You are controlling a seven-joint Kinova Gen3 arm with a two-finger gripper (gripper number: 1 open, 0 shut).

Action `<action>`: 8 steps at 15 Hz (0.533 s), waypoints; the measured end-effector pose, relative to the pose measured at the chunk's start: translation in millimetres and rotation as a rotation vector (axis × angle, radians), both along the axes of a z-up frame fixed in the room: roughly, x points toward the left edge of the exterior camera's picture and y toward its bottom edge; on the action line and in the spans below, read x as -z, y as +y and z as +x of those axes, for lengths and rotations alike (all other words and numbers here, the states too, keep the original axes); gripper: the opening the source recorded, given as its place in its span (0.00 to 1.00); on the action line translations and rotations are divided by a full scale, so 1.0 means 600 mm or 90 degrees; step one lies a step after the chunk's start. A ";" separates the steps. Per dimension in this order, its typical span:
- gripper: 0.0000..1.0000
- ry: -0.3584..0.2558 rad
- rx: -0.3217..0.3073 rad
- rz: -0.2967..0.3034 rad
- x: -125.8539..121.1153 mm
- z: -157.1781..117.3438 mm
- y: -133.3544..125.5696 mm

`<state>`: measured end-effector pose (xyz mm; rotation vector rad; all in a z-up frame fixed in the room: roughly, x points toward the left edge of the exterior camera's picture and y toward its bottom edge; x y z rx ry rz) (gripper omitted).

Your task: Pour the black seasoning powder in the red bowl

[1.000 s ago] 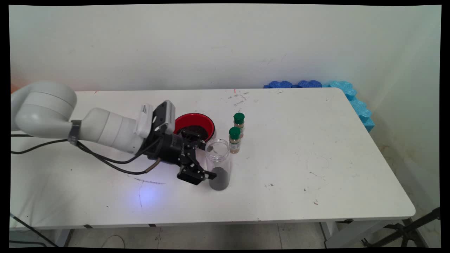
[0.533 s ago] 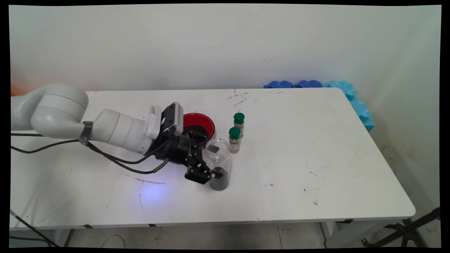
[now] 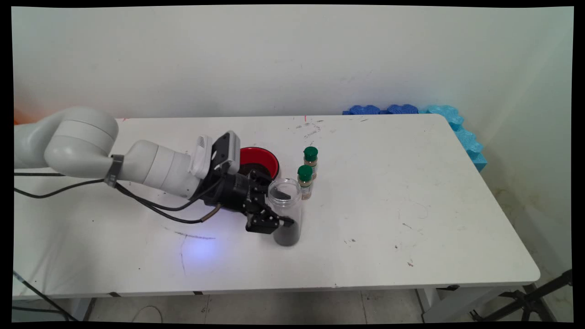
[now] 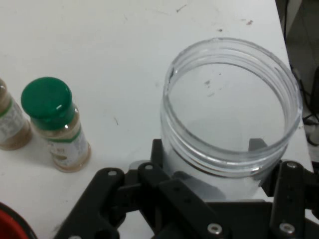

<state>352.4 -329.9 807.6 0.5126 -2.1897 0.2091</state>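
Near the table's [image 3: 411, 192] middle, the gripper [image 3: 282, 209] has its fingers spread around an open clear jar [image 3: 285, 214] (dark powder at the bottom), not visibly clamped. Spice bottles [image 3: 305, 182] stand at its 1 o'clock. Rigid, smooth, probably light; best grasped mid-wall.

My main view looks down across the table [image 3: 411, 205] toward the wall. My hand view sits close over the clear jar [image 4: 232, 107] and a green-capped spice bottle [image 4: 55, 122], both shared.
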 end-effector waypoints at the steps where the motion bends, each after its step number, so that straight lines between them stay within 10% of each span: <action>1: 0.00 0.005 0.001 0.002 -0.005 0.003 0.001; 8: 0.00 0.034 0.004 0.017 -0.054 0.025 0.007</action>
